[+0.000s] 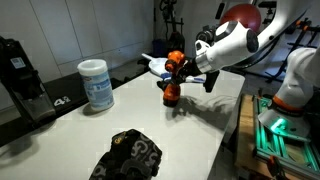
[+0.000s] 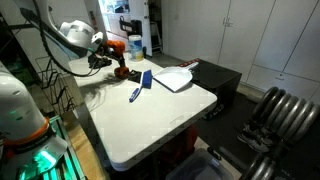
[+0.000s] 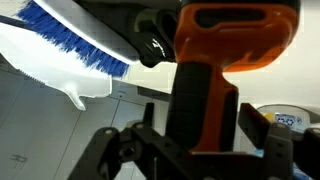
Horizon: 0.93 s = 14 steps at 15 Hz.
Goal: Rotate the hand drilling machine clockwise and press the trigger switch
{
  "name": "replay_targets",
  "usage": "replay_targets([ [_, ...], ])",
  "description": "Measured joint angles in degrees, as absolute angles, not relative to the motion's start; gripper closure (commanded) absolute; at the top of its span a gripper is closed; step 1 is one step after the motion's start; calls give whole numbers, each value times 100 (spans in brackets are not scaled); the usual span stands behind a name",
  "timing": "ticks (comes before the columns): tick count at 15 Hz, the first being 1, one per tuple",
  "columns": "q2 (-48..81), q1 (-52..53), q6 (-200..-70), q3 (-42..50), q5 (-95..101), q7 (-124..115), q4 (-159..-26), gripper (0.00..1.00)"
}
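Observation:
The hand drill (image 1: 171, 80), orange and black, stands upright on the white table (image 1: 120, 125) near its far edge. It also shows in an exterior view (image 2: 118, 62). In the wrist view its handle and orange body (image 3: 205, 80) fill the middle. My gripper (image 1: 186, 72) (image 2: 104, 58) (image 3: 200, 118) straddles the handle from the side. One finger touches the handle. A thin gap shows between the other finger and the handle. The trigger is hidden.
A white dustpan (image 2: 172, 78) with a blue-bristled brush (image 3: 60, 35) lies just beyond the drill. A white canister with a blue label (image 1: 96, 85) stands on the table. A black lumpy object (image 1: 130, 155) sits near the front edge.

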State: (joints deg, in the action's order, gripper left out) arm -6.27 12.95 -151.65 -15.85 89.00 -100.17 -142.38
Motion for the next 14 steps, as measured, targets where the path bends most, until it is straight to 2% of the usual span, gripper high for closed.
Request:
replay_targets([
  [2, -619, 1290, -15165, -1585, 8901, -10018, -14238, 36],
  [4, -603, 1292, -15176, -1590, 8901, -10023, -14229, 35],
  [7, -581, 1290, -15178, -1589, 8901, -10057, -14198, 46],
  [9, -580, 1273, -15179, -1582, 8901, -10080, -14184, 46],
  [12, -576, 1273, -15179, -1582, 8901, -10125, -14176, 54],
  [14, -575, 1273, -15179, -1582, 8901, -10133, -14174, 54],
])
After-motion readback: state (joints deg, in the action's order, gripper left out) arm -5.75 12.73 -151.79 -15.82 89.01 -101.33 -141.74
